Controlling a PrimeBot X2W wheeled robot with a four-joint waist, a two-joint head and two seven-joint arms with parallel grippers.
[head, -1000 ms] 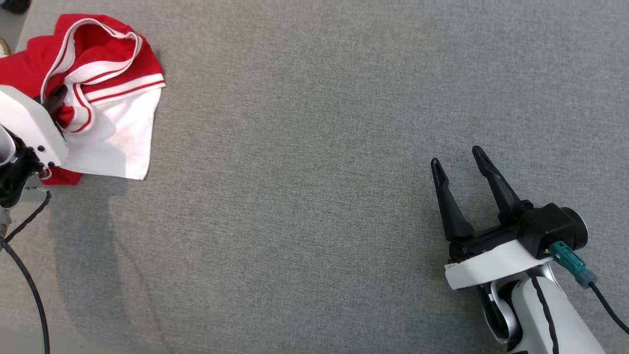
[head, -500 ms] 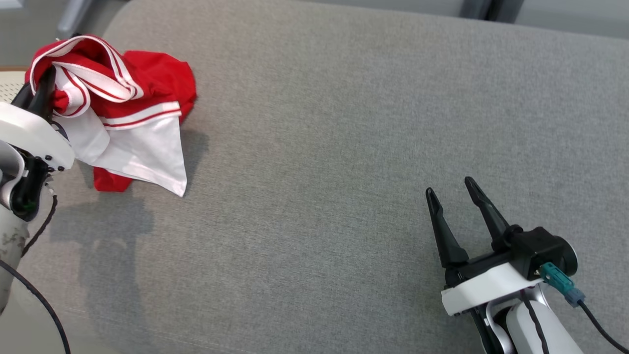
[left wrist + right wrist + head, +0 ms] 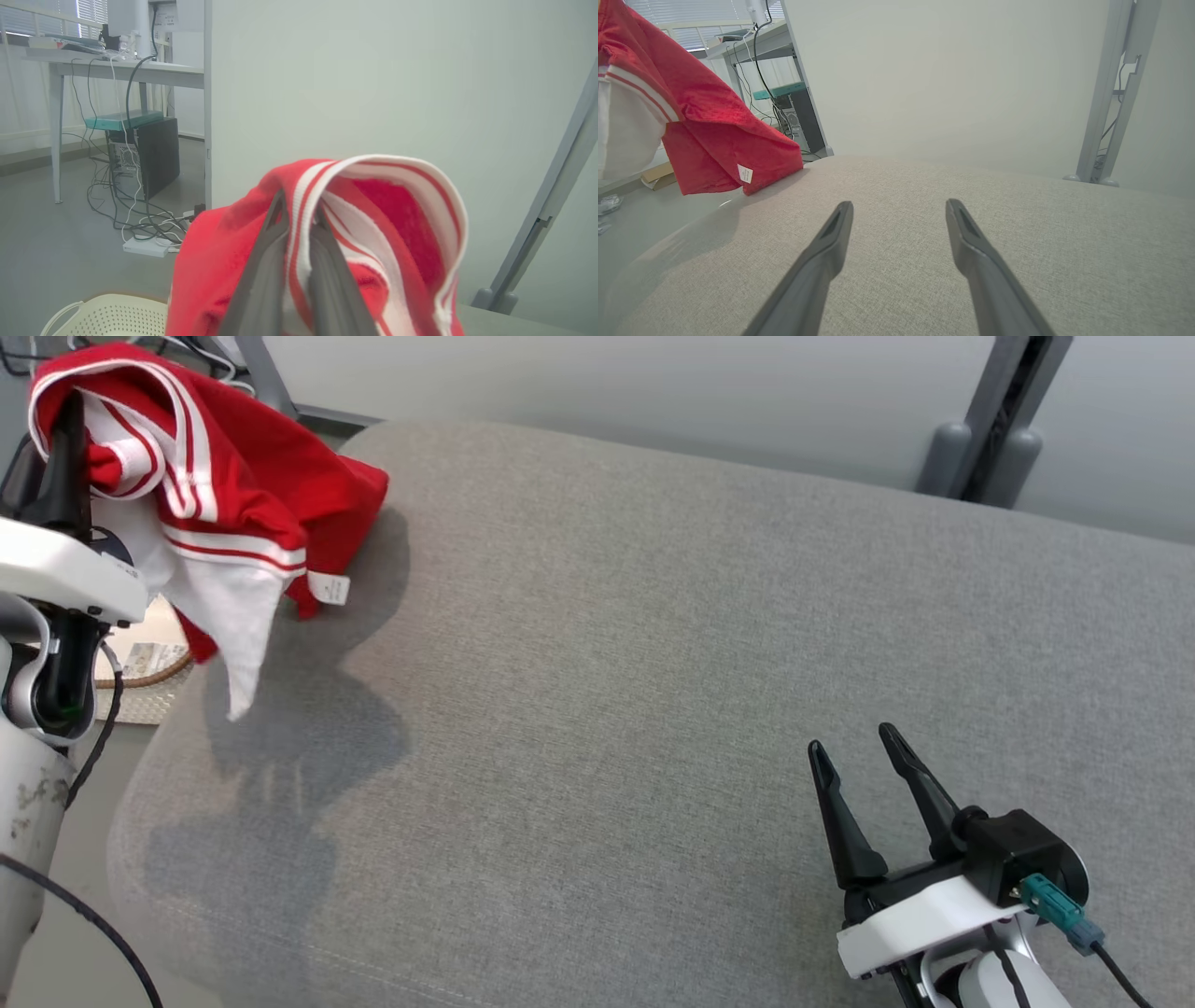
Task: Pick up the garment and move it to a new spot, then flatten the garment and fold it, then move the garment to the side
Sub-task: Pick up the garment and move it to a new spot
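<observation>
- Head view: left gripper (image 3: 67,411) pinched shut on the red-and-white garment (image 3: 252,476), which hangs over the far-left corner of the grey cushion (image 3: 653,663).
- Right gripper (image 3: 851,739): fingers spread wide, empty, low over the near-right part.

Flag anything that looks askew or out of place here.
Only the red-and-white striped-trim garment stands out: it hangs crumpled from the shut left gripper, pinched at its ribbed band, over the left corner of the grey fabric cushion, with a white label showing at its hem. The open right gripper hovers empty. Nothing spilled or damaged.
</observation>
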